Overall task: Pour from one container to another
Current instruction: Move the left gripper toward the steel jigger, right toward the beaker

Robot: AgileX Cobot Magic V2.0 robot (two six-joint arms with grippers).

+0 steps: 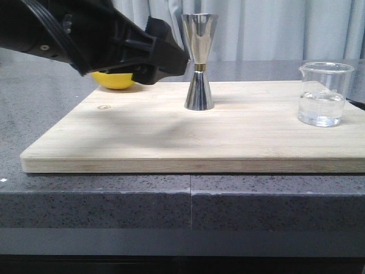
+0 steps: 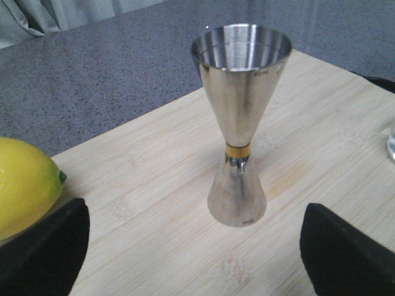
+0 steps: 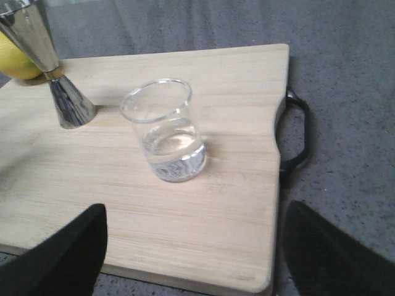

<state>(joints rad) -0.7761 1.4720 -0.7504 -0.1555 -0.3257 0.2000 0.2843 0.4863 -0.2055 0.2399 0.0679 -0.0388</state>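
A pale wooden cutting board (image 1: 188,131) lies nearest the front edge of the speckled grey countertop (image 1: 97,200), and everything else stands on it or above it.

On the board's right side, toward the front, stands the clear glass beaker (image 1: 324,94), upright, holding a shallow pool of clear liquid in its bottom part. In the right wrist view the beaker (image 3: 165,131) sits free on the wood, ahead of the right gripper (image 3: 191,259), whose two dark fingers (image 3: 62,259) are spread wide apart with nothing between them and well short of the glass. A black handle (image 3: 299,135) shows at the board's side edge, next to the beaker.

Farther back, near the middle of the board, stands the steel jigger (image 1: 199,61), upright on its smaller cone, its wider cone open at the top, a gold band at its narrow waist. From the left wrist view the jigger (image 2: 241,120) looks empty inside, and it stands ahead of the left gripper (image 2: 194,246), whose black fingers (image 2: 43,253) are set wide apart and touch nothing.

In the front view the left arm (image 1: 85,40) hangs above the board's rear left corner, its tip just to the left of the jigger's upper cone and not touching it.

Farthest back, at the rear left of the board, a yellow lemon (image 1: 117,80) lies mostly hidden under that arm. Behind the counter hangs a pale curtain (image 1: 274,28).
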